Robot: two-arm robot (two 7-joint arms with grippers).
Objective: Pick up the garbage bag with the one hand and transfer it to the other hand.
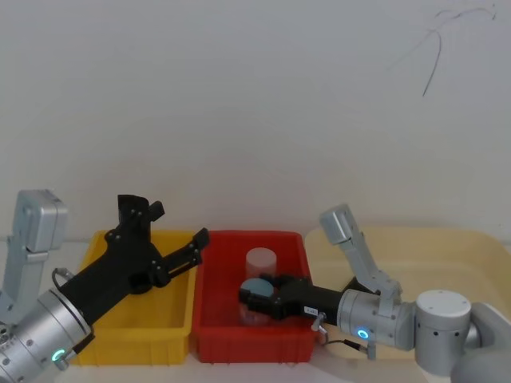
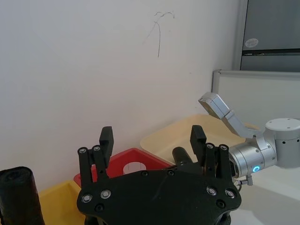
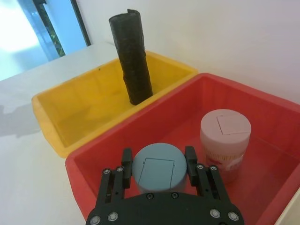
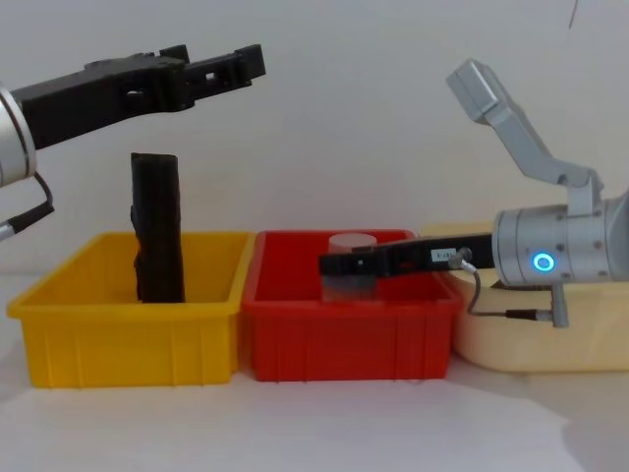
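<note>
A yellow bin [image 4: 128, 324] sits on the left, touching a red bin [image 4: 349, 334] at centre. The red bin holds a blue-lidded jar [image 3: 153, 168] nearer and a pink jar [image 3: 225, 140] farther. A cream tray [image 4: 536, 344] lies right.

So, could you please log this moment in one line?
garbage bag: upright, yellow bin | left gripper: open above | right gripper: around grey jar, red bin

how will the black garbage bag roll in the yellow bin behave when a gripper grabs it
The garbage bag stands tall and narrow, tilted slightly, in the yellow bin, so a sideways nudge would probably tip it. Its wrinkled surface in the right wrist view suggests rolled film: likely light and somewhat squashable. The matte surface looks unlikely to slip.
</note>
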